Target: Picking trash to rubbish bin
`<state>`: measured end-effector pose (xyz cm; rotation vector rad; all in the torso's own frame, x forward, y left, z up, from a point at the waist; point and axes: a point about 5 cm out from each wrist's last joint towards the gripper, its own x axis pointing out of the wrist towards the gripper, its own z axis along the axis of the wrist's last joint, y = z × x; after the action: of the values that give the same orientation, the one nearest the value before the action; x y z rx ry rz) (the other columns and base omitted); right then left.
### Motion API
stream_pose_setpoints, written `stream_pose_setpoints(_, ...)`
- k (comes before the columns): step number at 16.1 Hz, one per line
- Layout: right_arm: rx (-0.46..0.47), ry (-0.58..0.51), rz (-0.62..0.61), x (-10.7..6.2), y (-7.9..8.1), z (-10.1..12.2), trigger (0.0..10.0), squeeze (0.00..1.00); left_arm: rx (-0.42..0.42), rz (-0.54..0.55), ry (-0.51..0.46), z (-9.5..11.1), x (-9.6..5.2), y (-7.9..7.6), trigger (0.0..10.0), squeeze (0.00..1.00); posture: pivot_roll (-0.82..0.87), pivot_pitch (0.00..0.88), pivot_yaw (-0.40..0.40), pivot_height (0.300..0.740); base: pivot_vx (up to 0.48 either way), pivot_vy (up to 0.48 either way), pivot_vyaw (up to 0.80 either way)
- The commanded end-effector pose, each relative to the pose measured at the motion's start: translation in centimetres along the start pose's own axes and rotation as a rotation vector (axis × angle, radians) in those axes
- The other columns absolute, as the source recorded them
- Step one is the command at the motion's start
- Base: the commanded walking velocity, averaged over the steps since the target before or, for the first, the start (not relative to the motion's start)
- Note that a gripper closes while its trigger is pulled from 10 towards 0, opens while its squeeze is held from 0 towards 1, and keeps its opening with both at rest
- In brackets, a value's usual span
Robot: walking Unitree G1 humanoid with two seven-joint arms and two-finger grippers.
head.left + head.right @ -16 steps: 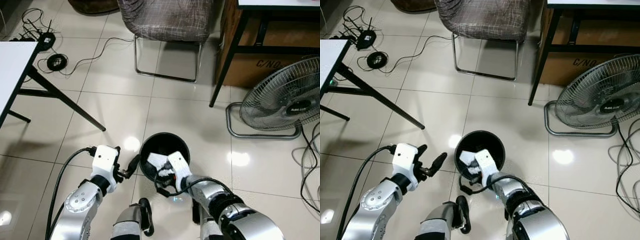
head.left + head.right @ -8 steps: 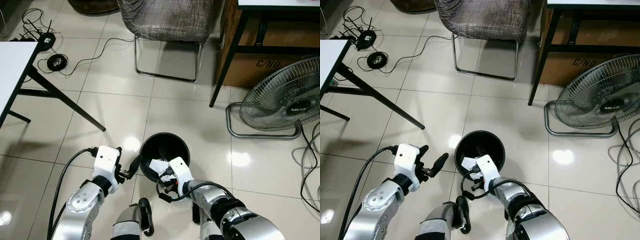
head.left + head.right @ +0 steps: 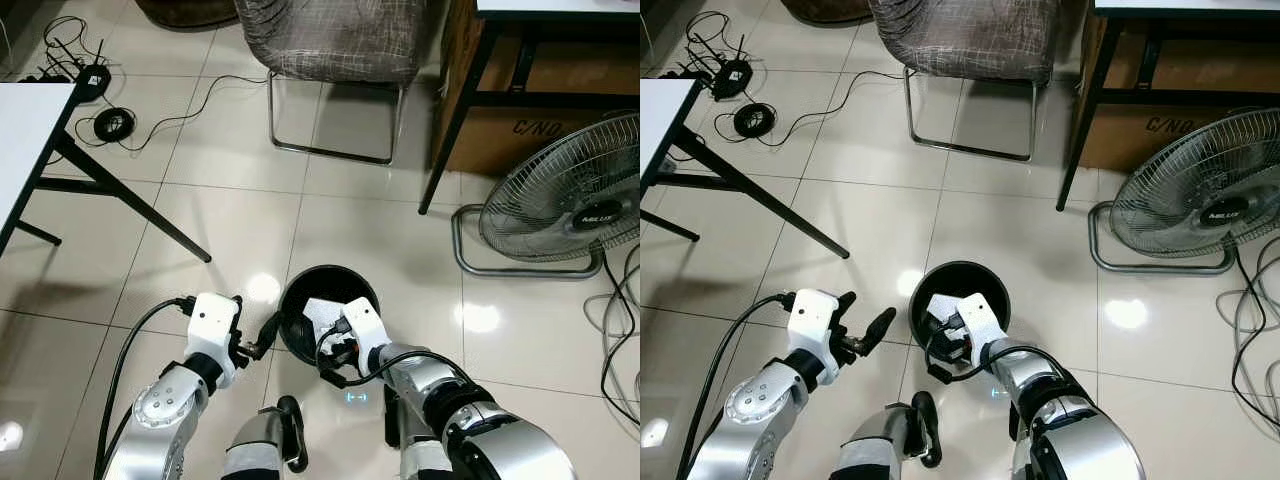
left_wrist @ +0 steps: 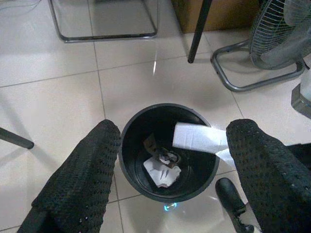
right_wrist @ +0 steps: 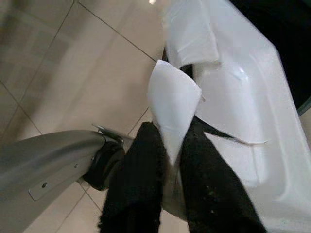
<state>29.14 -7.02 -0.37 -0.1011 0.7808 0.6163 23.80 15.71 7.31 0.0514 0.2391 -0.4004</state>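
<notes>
Two grippers frame the step: your right gripper [image 5: 167,160] pinches a torn white moulded tray [image 5: 228,92] between nearly closed black fingers, held over the near rim of the rubbish bin [image 3: 290,330], while your left gripper [image 3: 262,335] hangs just beside the bin's left wall with its fingers [image 4: 80,174] spread wide and empty. To finish well, carry the pinch point further over the bin's mouth before parting the fingers, since the tray appears to overhang the rim and, in my judgement, could catch there or slide to the tiled floor [image 3: 230,230]. Keep the left gripper clear of the opening. The tray is thin, creased and folded into stiff flaps; it is light, so expect it to flutter rather than drop straight. The bin is a round, black, smooth-walled pail, already holding crumpled paper scraps [image 4: 163,170] at its bottom. The fingers carry a coarse, dotted black padding. The floor is glossy pale tile showing lamp glare. Farther off stand a metal-framed chair [image 3: 330,40] with woven fabric and a wire-caged floor fan [image 3: 570,195].
</notes>
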Motion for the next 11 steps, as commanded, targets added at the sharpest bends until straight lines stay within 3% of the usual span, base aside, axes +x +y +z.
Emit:
stream_pose_setpoints(1,0.023,0.011,0.014,0.14,0.46,-0.56,10.0,1.0,-0.005,0.007,0.022,-0.42,-0.45,0.05,10.0,0.0,-0.03,0.355,0.134,0.74,0.0,0.0,0.0)
stream_pose_setpoints(11,0.023,0.016,0.006,0.04,0.2,-0.98,10.0,1.0,-0.009,0.006,0.024,-0.53,-0.37,-0.05,10.0,0.0,-0.03,0.354,0.135,0.74,0.0,0.0,0.0)
